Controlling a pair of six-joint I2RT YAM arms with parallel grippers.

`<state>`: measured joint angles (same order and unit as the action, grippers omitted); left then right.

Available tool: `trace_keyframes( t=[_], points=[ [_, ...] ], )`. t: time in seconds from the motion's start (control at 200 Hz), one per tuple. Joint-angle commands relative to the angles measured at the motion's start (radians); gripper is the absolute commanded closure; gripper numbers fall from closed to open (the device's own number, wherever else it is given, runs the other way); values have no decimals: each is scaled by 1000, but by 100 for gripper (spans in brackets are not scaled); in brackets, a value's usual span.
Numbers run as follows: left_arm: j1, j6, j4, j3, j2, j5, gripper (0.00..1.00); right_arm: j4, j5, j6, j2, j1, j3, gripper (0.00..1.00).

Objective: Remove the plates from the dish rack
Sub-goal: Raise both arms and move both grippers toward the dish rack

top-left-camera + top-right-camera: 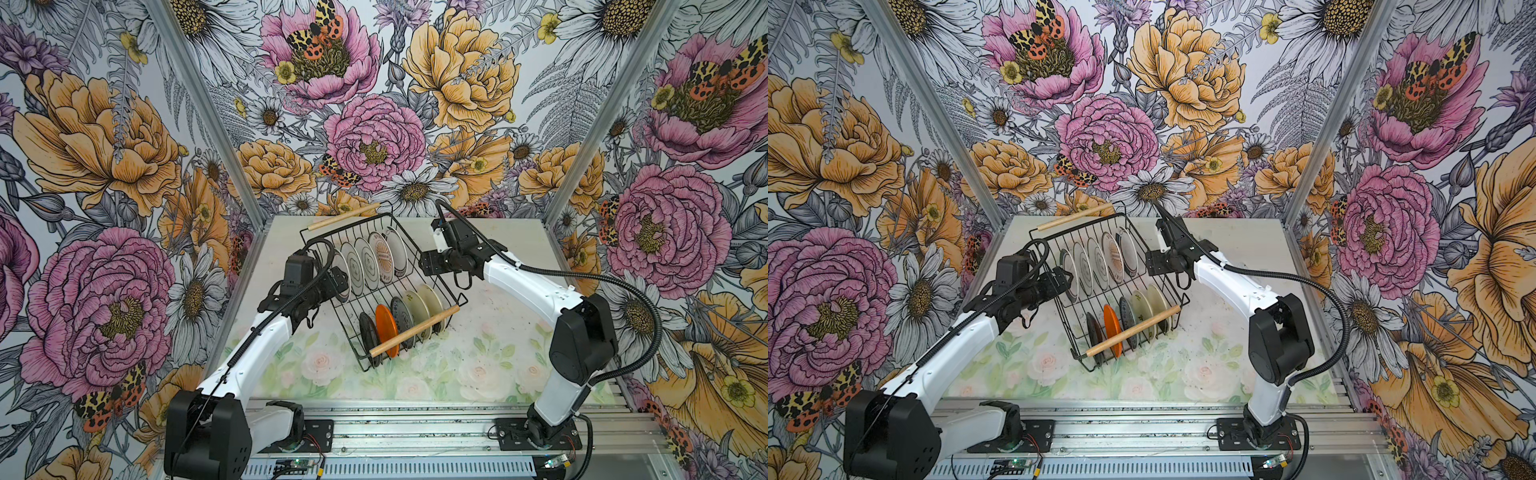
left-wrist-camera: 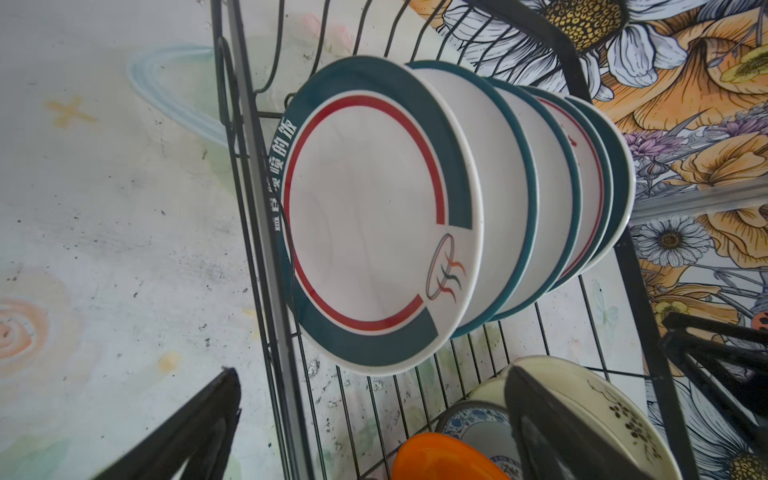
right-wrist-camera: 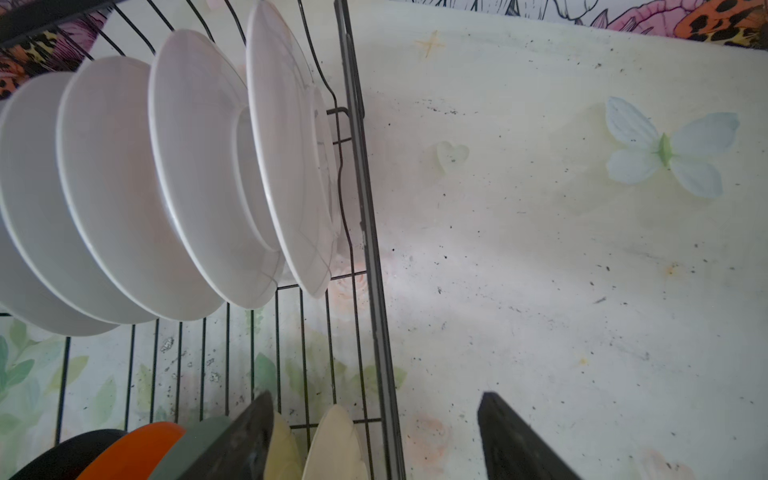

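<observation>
The dish rack (image 1: 415, 330) (image 1: 1133, 330), black wire with two wooden handles, stands askew mid-table. Its back row holds several white plates (image 1: 376, 262) (image 2: 374, 216) (image 3: 195, 166) with dark rims. The front row holds a black, an orange (image 1: 386, 330) (image 2: 444, 457) (image 3: 137, 449), a patterned and two cream plates (image 3: 332, 444). My left gripper (image 1: 338, 282) (image 2: 374, 415) is open at the rack's left side and straddles its wall. My right gripper (image 1: 428, 262) (image 3: 378, 415) is open astride the right wall.
The pastel floral mat (image 1: 478, 365) covers the table around the rack. Flowered walls close in the back and both sides. An aluminium rail (image 1: 415, 432) with both arm bases runs along the front edge.
</observation>
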<state>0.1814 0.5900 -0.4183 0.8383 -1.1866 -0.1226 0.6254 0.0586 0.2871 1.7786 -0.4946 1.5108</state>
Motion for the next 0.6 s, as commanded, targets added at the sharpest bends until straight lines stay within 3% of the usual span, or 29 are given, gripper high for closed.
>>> trace_keyframes(
  t=[0.0,0.595],
  points=[
    [16,26,-21,44,-6,-24,1,37,-38,-17,36,-9,61,25],
    [122,27,-27,131,-145,-50,1,99,-79,-20,179,46,173,46]
  ],
)
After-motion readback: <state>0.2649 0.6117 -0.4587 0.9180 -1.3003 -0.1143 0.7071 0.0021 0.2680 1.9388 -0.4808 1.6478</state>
